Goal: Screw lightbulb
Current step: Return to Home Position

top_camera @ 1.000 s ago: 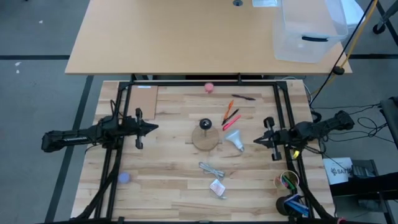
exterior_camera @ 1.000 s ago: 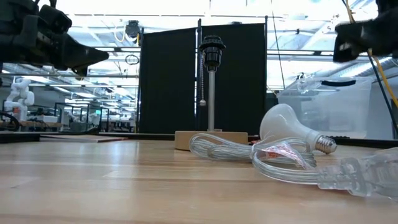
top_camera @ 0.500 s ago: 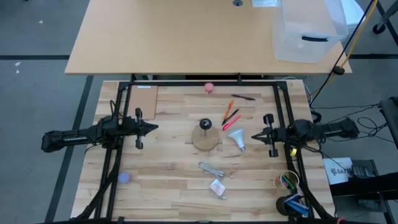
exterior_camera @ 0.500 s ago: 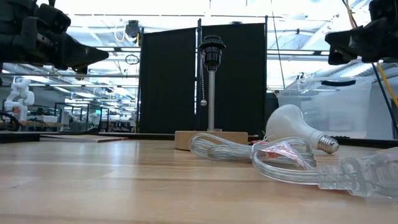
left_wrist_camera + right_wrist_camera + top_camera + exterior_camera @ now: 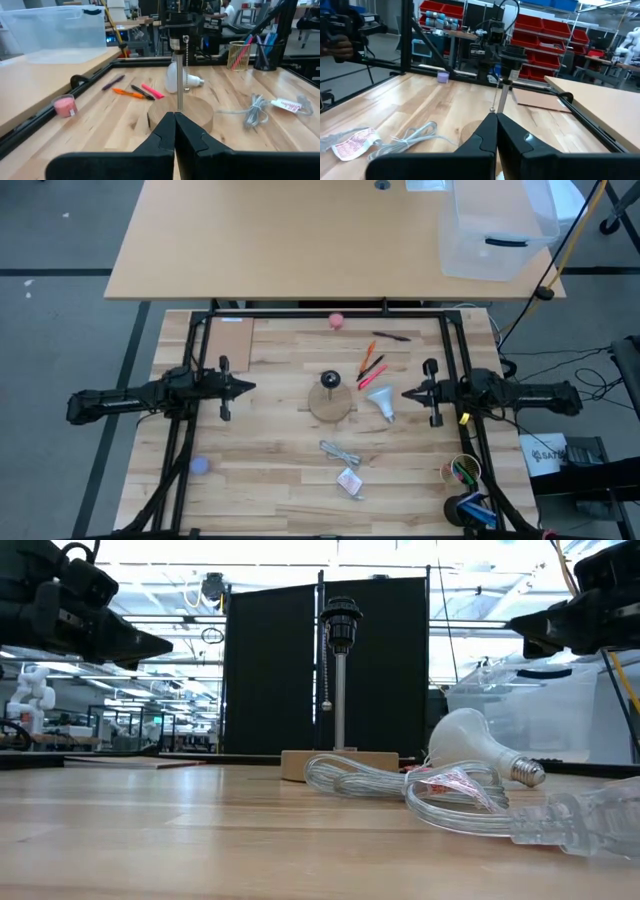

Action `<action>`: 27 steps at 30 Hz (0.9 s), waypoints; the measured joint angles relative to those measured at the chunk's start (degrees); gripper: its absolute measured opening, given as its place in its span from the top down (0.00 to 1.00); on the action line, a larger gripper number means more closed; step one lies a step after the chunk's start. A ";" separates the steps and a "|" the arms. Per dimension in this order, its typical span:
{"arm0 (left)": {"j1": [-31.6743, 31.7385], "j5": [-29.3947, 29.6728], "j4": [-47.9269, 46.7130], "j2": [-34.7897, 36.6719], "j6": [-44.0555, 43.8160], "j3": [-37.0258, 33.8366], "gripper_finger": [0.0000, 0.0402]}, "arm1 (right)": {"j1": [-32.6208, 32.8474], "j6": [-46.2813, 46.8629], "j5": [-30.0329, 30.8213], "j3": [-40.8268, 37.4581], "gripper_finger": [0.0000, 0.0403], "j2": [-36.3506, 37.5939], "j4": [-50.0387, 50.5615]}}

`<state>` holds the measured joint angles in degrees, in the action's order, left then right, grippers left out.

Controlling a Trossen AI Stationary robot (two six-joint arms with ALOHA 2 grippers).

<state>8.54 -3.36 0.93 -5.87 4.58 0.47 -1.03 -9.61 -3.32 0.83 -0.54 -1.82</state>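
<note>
The white lightbulb (image 5: 379, 401) lies on its side on the table, right of the round wooden disc (image 5: 331, 402) with the black socket post (image 5: 340, 622). Its screw base (image 5: 524, 772) points toward the near edge. My left gripper (image 5: 250, 387) hovers shut to the left of the disc, level and pointing at it. My right gripper (image 5: 405, 393) hovers shut just right of the lightbulb, level and pointing left. The left wrist view shows the lightbulb (image 5: 172, 77) behind the post. The right wrist view shows the socket (image 5: 512, 55) straight ahead.
Coloured pens (image 5: 371, 366) lie beyond the lightbulb, and a pink tub (image 5: 337, 320) sits at the far edge. A clear cord (image 5: 340, 451) with a tag (image 5: 348, 480) lies near the disc. There is a purple tub (image 5: 200, 465) near left and pen cups (image 5: 462, 471) near right.
My right arm has swung toward the table's far edge. Its gripper, which slanted before, now points straight at the table's left, toward the lightbulb and disc. It has stayed shut. The lightbulb has shifted slightly to the right.
</note>
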 joint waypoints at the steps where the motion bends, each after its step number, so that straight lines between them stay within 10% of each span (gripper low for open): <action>1: 0.00 0.02 -0.02 0.00 0.00 0.00 1.00 | -0.23 0.07 0.01 0.01 1.00 0.01 0.10; 27: 0.94 4.31 -0.28 -0.11 0.68 -0.02 1.00 | -2.41 3.41 3.34 0.08 1.00 -3.69 0.84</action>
<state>9.47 0.95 0.64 -5.98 5.25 0.45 -3.44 -6.21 0.03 0.91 -4.23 -0.97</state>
